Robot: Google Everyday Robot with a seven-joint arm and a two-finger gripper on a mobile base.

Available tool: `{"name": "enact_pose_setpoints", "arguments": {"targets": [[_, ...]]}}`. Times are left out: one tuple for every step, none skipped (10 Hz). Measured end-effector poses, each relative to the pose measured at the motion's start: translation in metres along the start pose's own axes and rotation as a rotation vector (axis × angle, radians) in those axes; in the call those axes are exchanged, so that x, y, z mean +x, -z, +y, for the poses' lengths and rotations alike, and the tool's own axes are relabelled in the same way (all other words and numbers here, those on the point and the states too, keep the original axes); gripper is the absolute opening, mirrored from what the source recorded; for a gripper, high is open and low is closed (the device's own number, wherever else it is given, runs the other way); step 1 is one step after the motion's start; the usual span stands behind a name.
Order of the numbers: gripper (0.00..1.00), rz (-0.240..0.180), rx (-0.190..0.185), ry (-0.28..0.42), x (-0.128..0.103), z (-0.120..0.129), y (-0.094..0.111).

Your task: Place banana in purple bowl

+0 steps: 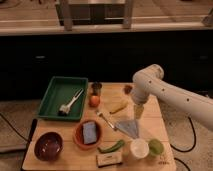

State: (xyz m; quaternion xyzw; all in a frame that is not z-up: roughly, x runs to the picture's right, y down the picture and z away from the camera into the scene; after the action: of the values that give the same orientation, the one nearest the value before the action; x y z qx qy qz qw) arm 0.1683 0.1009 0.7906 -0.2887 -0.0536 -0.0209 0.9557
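While the white arm reaches in from the right, we find its gripper pointing down over the wooden desk, just right of the banana and apart from it. The fingers stand wide and hold nothing. We record the banana lying on the desk near its middle, between the orange fruit on its left and the gripper on its right. The purple bowl sits at the front left corner of the desk, well apart from the banana, and we see nothing in it. Just beside it to the right stands the orange bowl with a blue sponge inside. Behind these bowls lies the green tray, which holds a white brush. Along the front edge we note a green pod and a white cup.
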Motion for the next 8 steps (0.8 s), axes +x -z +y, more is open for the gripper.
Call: {"name": "enact_pose_setpoints", "arguments": {"targets": [[0.8,-0.008,-0.001,-0.005,-0.001,-0.002,-0.002],[0.8,-0.015,-0.001,-0.009,-0.002,-0.003,-0.004],[0.8,-0.022,-0.003,-0.014,-0.002,-0.005,-0.006],[0.8,-0.033,-0.006,-0.022,-0.004,-0.008,-0.009],[0.8,-0.04,-0.008,-0.024,-0.006,-0.01,-0.011],[0.8,-0.05,-0.01,-0.032,-0.007,-0.012,-0.015],[0.8,-0.056,-0.01,-0.038,-0.007,-0.013,-0.016],[0.8,-0.062,-0.01,-0.045,-0.007,-0.014,-0.019]]}}
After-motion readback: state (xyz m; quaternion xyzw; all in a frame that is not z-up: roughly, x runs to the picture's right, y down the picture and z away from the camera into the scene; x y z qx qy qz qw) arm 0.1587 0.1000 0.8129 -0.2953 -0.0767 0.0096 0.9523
